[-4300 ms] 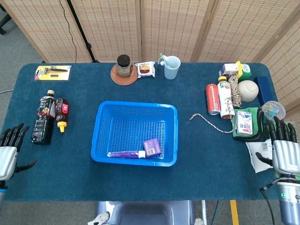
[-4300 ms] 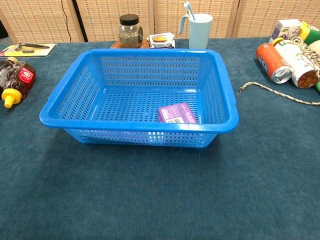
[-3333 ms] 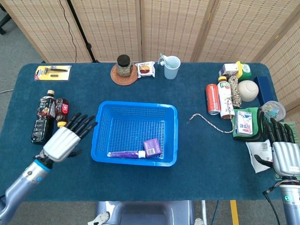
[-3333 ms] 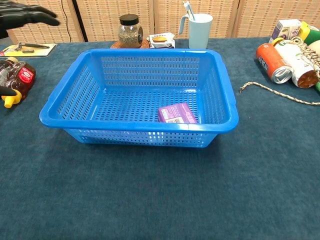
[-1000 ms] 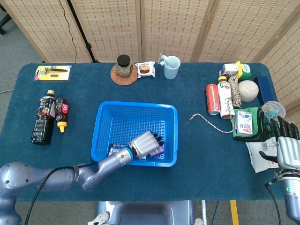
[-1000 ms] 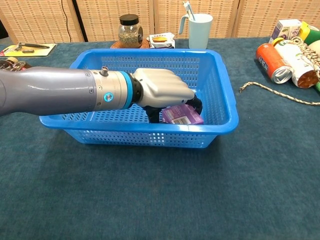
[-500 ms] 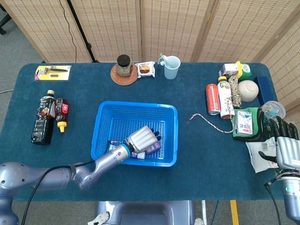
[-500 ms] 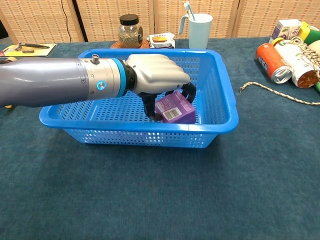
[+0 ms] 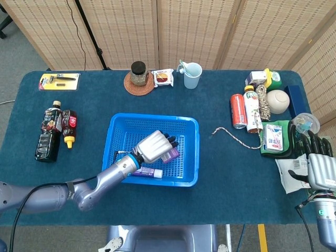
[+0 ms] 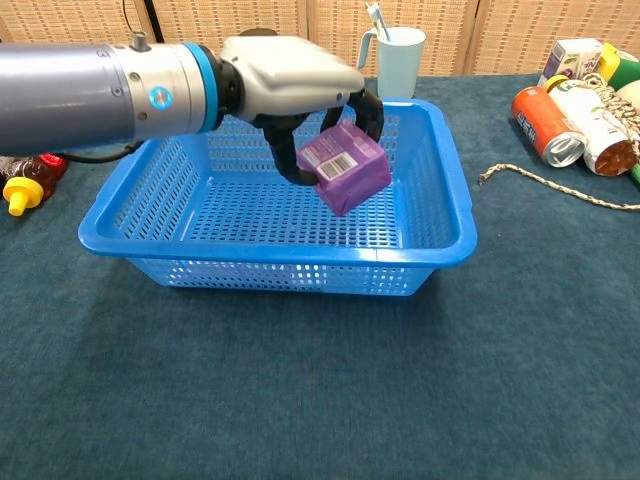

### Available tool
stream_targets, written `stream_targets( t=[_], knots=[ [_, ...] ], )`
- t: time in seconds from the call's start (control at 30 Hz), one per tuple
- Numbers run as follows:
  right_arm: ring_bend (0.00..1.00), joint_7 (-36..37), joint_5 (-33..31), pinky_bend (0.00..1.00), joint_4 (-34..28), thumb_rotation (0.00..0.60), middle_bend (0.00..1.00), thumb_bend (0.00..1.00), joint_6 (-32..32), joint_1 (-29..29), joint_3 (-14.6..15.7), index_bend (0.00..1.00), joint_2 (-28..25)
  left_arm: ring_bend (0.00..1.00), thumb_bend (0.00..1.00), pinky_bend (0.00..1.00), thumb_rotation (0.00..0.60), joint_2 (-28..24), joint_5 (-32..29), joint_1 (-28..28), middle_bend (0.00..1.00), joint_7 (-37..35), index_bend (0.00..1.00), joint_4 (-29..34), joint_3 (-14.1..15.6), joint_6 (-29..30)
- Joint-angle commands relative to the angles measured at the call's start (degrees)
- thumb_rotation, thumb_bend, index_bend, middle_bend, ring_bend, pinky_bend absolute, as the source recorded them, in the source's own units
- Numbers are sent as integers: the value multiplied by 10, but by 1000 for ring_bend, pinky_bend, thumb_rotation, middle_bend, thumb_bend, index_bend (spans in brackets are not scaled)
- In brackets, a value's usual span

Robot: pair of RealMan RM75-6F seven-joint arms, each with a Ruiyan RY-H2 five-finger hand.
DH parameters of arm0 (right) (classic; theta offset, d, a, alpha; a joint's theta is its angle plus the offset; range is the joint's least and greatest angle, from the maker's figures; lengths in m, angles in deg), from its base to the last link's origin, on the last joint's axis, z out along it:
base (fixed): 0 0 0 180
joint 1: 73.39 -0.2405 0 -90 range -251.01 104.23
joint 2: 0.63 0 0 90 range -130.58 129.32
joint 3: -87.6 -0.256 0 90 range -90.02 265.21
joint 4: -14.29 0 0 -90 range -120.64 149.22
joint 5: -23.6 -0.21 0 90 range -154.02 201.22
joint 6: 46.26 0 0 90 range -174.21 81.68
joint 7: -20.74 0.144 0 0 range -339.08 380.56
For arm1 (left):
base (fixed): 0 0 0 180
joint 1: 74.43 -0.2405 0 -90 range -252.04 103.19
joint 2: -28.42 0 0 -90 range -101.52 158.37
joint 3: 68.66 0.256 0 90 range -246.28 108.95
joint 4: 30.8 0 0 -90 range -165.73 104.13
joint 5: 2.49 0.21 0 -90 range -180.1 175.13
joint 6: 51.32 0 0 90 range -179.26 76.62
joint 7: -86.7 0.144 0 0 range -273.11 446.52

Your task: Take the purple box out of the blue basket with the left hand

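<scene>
From the head view, the left hand [image 9: 154,146] hangs over the blue perforated plastic basket [image 9: 119,135], fingers curled around the small purple cardboard box [image 9: 170,155]. A purple-and-white tube [image 9: 147,171] lies on the basket floor near the front wall. The right hand [image 9: 320,169] hovers over the edge of the dark blue cloth surface [image 9: 231,173], fingers spread, holding nothing.

In the chest view, the left hand [image 10: 290,80] pinches the purple box [image 10: 345,165], tilted, barcode showing, clear of the basket [image 10: 440,245] floor but inside its rim.
</scene>
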Motion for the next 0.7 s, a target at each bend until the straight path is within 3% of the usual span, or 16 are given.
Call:
stream_targets(
  t=[0.03, 0.4, 0.57, 0.7],
  knots=[
    [0, 1, 1, 0, -1, 600, 0, 0, 1, 1, 0, 0, -1, 413, 266, 548, 600, -35, 8, -13, 412, -15, 473, 29, -10, 21],
    [0, 2, 10, 0, -7, 600, 0, 0, 2, 1, 4, 0, -2, 413, 265, 548, 600, -181, 36, -87, 412, -91, 473, 90, -23, 98],
    [0, 0, 15, 0, -11, 600, 0, 0, 2, 1, 8, 0, -1, 413, 263, 548, 600, -225, 51, -131, 412, -143, 473, 76, -8, 122],
    [0, -4, 18, 0, -13, 600, 0, 0, 1, 0, 10, 0, 0, 413, 263, 548, 600, -232, 50, -161, 412, -188, 473, 36, 11, 120]
  ],
)
